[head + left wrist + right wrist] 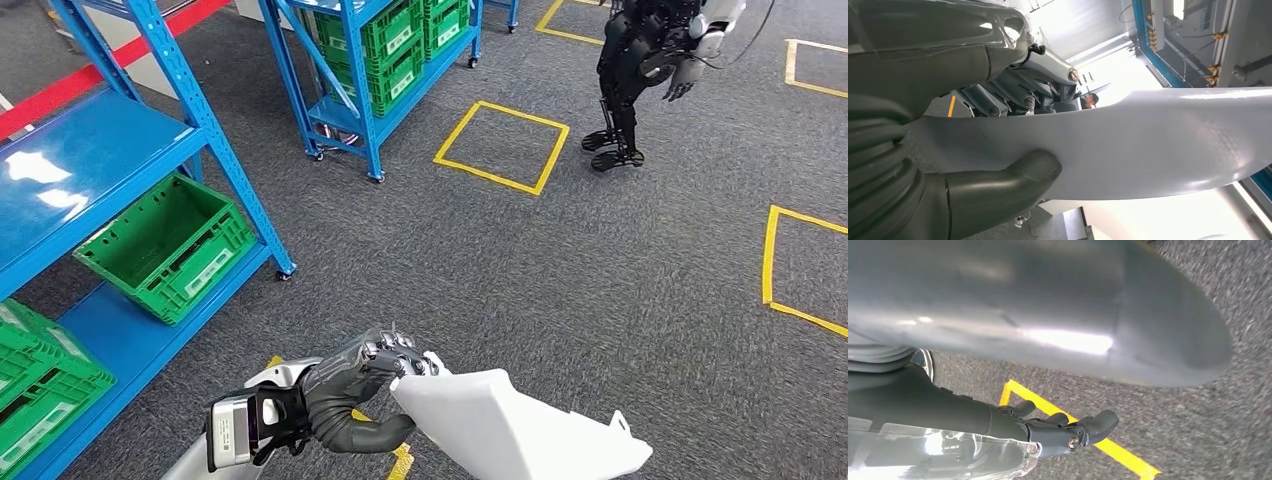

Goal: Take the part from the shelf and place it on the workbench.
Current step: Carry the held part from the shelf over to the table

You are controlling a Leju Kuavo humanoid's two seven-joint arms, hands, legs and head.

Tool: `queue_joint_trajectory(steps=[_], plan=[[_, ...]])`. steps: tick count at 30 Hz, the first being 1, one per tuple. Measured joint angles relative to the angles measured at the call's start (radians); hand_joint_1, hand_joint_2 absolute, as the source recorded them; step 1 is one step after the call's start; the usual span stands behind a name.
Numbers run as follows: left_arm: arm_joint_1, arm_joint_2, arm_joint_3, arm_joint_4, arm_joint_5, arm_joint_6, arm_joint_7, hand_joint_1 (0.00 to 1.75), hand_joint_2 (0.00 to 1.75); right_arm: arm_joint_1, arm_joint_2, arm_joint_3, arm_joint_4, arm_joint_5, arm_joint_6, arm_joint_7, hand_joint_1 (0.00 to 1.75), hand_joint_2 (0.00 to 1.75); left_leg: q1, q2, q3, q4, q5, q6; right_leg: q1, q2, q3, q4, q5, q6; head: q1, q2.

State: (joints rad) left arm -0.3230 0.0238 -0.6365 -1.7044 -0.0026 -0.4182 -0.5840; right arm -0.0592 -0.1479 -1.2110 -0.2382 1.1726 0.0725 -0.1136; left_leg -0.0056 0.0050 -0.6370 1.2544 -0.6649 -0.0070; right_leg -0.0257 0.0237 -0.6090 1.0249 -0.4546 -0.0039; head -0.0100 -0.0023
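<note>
Head view — left hand (pixel 372 385) gripping one white part (pixel 510 425), several green crates (pixel 165 245)

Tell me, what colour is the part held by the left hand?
White. The part gripped by the left hand shows best in the head view.

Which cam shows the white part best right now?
Head view: the white part shows its shape and the left hand gripping one end. Left wrist view gives a close stretch of its surface pinched under the thumb. Right wrist view has a blurred grey surface overhead, which I cannot identify.
</note>
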Motion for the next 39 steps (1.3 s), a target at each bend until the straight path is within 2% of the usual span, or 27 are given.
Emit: queue_joint_trajectory(steps=[1, 2, 3, 5, 7, 8, 10, 12, 14, 15, 16, 17, 18, 20, 21, 22, 23, 25, 27, 29, 31, 32, 33, 34, 36, 38, 39], plan=[[0.003, 0.000, 0.005, 0.000, -0.005, 0.003, 0.004, 1.75, 1.75, 0.000, -0.002, 0.000, 0.000, 0.002, 0.000, 0.000, 0.00, 0.00, 0.000, -0.003, -0.016, 0.031, -0.003, 0.002, 0.001, 0.012, -0.003, 0.000, 0.002, -0.001, 0.000, 0.000], [0.005, 0.001, 0.011, 0.000, -0.010, 0.005, 0.007, 1.75, 1.75, 0.000, -0.003, -0.001, 0.000, 0.002, 0.000, 0.000, 0.00, 0.00, -0.001, -0.006, -0.012, 0.020, 0.014, 0.005, 0.002, 0.023, -0.004, 0.000, 0.004, 0.000, 0.000, 0.000], [0.006, 0.001, 0.017, 0.002, -0.014, 0.007, 0.010, 1.75, 1.75, 0.000, -0.005, -0.001, -0.001, 0.003, 0.000, 0.000, 0.00, 0.00, -0.001, -0.012, 0.012, -0.030, 0.047, 0.009, 0.003, 0.036, -0.005, 0.000, 0.007, 0.002, 0.000, 0.000], [0.006, 0.000, 0.032, 0.005, -0.017, 0.009, 0.012, 1.75, 1.75, -0.002, -0.006, -0.002, -0.001, 0.002, 0.001, 0.000, 0.00, 0.00, -0.001, -0.054, 0.084, -0.175, 0.113, 0.020, 0.003, 0.059, -0.006, 0.001, 0.011, 0.007, 0.001, 0.000], [0.005, 0.000, 0.045, 0.009, -0.017, 0.009, 0.012, 1.75, 1.75, -0.005, -0.006, -0.002, -0.001, 0.002, 0.002, 0.000, 0.00, 0.00, -0.003, -0.088, 0.122, -0.256, 0.134, 0.025, -0.001, 0.081, -0.014, 0.000, 0.018, 0.019, 0.001, 0.000], [0.004, 0.000, 0.050, 0.011, -0.017, 0.009, 0.012, 1.75, 1.75, -0.004, -0.005, -0.002, -0.001, 0.001, 0.003, 0.001, 0.00, 0.00, -0.005, -0.089, 0.124, -0.262, 0.132, 0.025, -0.003, 0.091, -0.018, -0.002, 0.023, 0.026, 0.001, 0.000], [0.004, -0.002, 0.057, 0.016, -0.018, 0.009, 0.012, 1.75, 1.75, 0.000, -0.004, -0.003, -0.001, 0.001, 0.004, 0.006, 0.00, 0.00, -0.007, -0.066, 0.127, -0.269, 0.140, 0.031, -0.009, 0.104, -0.025, -0.005, 0.030, 0.039, 0.001, 0.000], [0.004, -0.003, 0.060, 0.020, -0.022, 0.009, 0.011, 1.75, 1.75, 0.003, -0.005, -0.003, -0.001, 0.001, 0.005, 0.012, 0.00, 0.00, -0.004, -0.039, 0.133, -0.281, 0.151, 0.041, -0.005, 0.067, -0.048, 0.036, 0.005, 0.044, 0.003, 0.000], [0.007, -0.003, 0.062, 0.025, -0.032, 0.011, 0.010, 1.75, 1.75, 0.002, -0.007, -0.004, -0.001, 0.000, 0.006, 0.021, 0.00, 0.00, -0.005, -0.009, 0.133, -0.285, 0.156, 0.047, 0.000, 0.010, -0.102, 0.153, -0.058, 0.048, 0.005, 0.000], [0.010, -0.002, 0.064, 0.028, -0.035, 0.011, 0.010, 1.75, 1.75, 0.002, -0.006, -0.005, -0.001, 0.000, 0.007, 0.026, 0.00, 0.00, -0.006, 0.007, 0.131, -0.285, 0.156, 0.047, 0.000, -0.004, -0.131, 0.220, -0.087, 0.051, 0.006, 0.000], [0.011, -0.002, 0.064, 0.032, -0.037, 0.012, 0.010, 1.75, 1.75, 0.003, -0.006, -0.005, -0.001, 0.000, 0.007, 0.029, 0.00, 0.00, -0.007, 0.022, 0.130, -0.284, 0.156, 0.047, -0.001, -0.012, -0.150, 0.267, -0.103, 0.054, 0.006, 0.000], [0.012, -0.002, 0.065, 0.035, -0.038, 0.012, 0.010, 1.75, 1.75, 0.004, -0.006, -0.006, -0.001, 0.000, 0.008, 0.031, 0.00, 0.00, -0.007, 0.036, 0.129, -0.284, 0.156, 0.047, -0.001, -0.016, -0.149, 0.278, -0.102, 0.056, 0.006, 0.000], [0.012, -0.002, 0.065, 0.037, -0.038, 0.012, 0.010, 1.75, 1.75, 0.006, -0.006, -0.007, -0.001, 0.000, 0.008, 0.035, 0.00, 0.00, -0.007, 0.049, 0.129, -0.284, 0.155, 0.045, -0.002, -0.021, -0.125, 0.244, -0.083, 0.057, 0.006, 0.000], [0.011, -0.002, 0.067, 0.039, -0.038, 0.012, 0.010, 1.75, 1.75, 0.007, -0.008, -0.008, -0.001, 0.000, 0.008, 0.044, 0.00, 0.00, -0.007, 0.072, 0.130, -0.280, 0.150, 0.038, -0.002, -0.048, -0.038, 0.099, -0.032, 0.057, 0.006, 0.000], [0.010, -0.002, 0.068, 0.039, -0.038, 0.013, 0.010, 1.75, 1.75, 0.006, -0.008, -0.009, -0.002, 0.000, 0.008, 0.049, 0.00, 0.00, -0.008, 0.081, 0.130, -0.277, 0.146, 0.032, 0.000, -0.059, -0.003, 0.038, -0.015, 0.053, 0.005, 0.000], [0.010, -0.003, 0.068, 0.039, -0.038, 0.014, 0.010, 1.75, 1.75, 0.006, -0.006, -0.009, -0.002, 0.000, 0.008, 0.052, 0.00, 0.00, -0.010, 0.089, 0.129, -0.274, 0.143, 0.027, 0.003, -0.066, 0.015, 0.003, -0.008, 0.048, 0.005, 0.000], [0.009, -0.003, 0.068, 0.039, -0.038, 0.014, 0.010, 1.75, 1.75, 0.007, -0.005, -0.010, -0.001, 0.000, 0.008, 0.054, 0.00, 0.00, -0.012, 0.096, 0.129, -0.272, 0.141, 0.023, 0.006, -0.065, 0.018, -0.006, -0.009, 0.040, 0.004, 0.000], [0.008, -0.003, 0.068, 0.040, -0.039, 0.015, 0.009, 1.75, 1.75, 0.010, -0.003, -0.011, -0.001, 0.000, 0.008, 0.056, 0.00, 0.00, -0.010, 0.102, 0.129, -0.271, 0.138, 0.015, 0.006, -0.047, 0.014, -0.005, -0.006, 0.027, 0.004, 0.000], [0.006, -0.003, 0.067, 0.040, -0.042, 0.017, 0.008, 1.75, 1.75, 0.011, -0.004, -0.012, -0.002, 0.000, 0.008, 0.055, 0.00, 0.00, -0.005, 0.067, 0.116, -0.240, 0.112, 0.004, 0.003, -0.032, 0.012, -0.006, -0.003, 0.016, 0.004, 0.000], [0.006, -0.003, 0.066, 0.040, -0.049, 0.021, 0.007, 1.75, 1.75, 0.008, -0.006, -0.012, -0.004, 0.000, 0.008, 0.054, 0.00, 0.00, -0.002, 0.016, 0.063, -0.128, 0.049, -0.002, 0.002, -0.014, 0.008, -0.007, 0.001, 0.007, 0.003, 0.000], [0.006, -0.002, 0.065, 0.041, -0.052, 0.023, 0.007, 1.75, 1.75, 0.006, -0.006, -0.012, -0.004, 0.000, 0.008, 0.054, 0.00, 0.00, -0.002, -0.002, -0.005, 0.007, -0.003, -0.001, 0.004, 0.006, 0.001, -0.007, 0.005, 0.002, 0.003, 0.000], [0.006, -0.002, 0.064, 0.041, -0.052, 0.023, 0.008, 1.75, 1.75, 0.006, -0.006, -0.013, -0.004, 0.000, 0.008, 0.053, 0.00, 0.00, -0.002, -0.004, -0.020, 0.034, -0.003, 0.002, 0.005, 0.018, -0.001, -0.007, 0.007, 0.002, 0.003, 0.000], [0.006, -0.002, 0.063, 0.041, -0.051, 0.023, 0.009, 1.75, 1.75, 0.007, -0.007, -0.015, -0.004, 0.000, 0.008, 0.053, 0.00, 0.00, -0.002, -0.006, -0.014, 0.017, 0.018, 0.006, 0.006, 0.030, -0.002, -0.006, 0.010, 0.002, 0.003, 0.000], [0.005, -0.003, 0.062, 0.041, -0.050, 0.023, 0.011, 1.75, 1.75, 0.007, -0.007, -0.017, -0.004, 0.000, 0.008, 0.053, 0.00, 0.00, -0.002, -0.015, 0.013, -0.039, 0.054, 0.011, 0.006, 0.043, -0.003, -0.006, 0.012, 0.003, 0.003, 0.000], [0.002, -0.005, 0.059, 0.041, -0.049, 0.023, 0.014, 1.75, 1.75, 0.005, -0.006, -0.022, -0.004, 0.000, 0.008, 0.053, 0.00, 0.00, -0.003, -0.064, 0.086, -0.186, 0.118, 0.023, 0.006, 0.067, -0.005, -0.006, 0.017, 0.009, 0.004, 0.000], [-0.001, -0.007, 0.056, 0.040, -0.046, 0.023, 0.014, 1.75, 1.75, 0.006, -0.004, -0.025, -0.004, 0.000, 0.008, 0.053, 0.00, 0.00, -0.005, -0.098, 0.121, -0.262, 0.136, 0.029, 0.002, 0.088, -0.012, -0.006, 0.024, 0.020, 0.004, 0.000], [-0.002, -0.008, 0.055, 0.040, -0.045, 0.023, 0.014, 1.75, 1.75, 0.007, -0.004, -0.026, -0.004, 0.000, 0.008, 0.053, 0.00, 0.00, -0.008, -0.094, 0.123, -0.267, 0.134, 0.030, 0.000, 0.099, -0.016, -0.008, 0.028, 0.027, 0.004, 0.000]])
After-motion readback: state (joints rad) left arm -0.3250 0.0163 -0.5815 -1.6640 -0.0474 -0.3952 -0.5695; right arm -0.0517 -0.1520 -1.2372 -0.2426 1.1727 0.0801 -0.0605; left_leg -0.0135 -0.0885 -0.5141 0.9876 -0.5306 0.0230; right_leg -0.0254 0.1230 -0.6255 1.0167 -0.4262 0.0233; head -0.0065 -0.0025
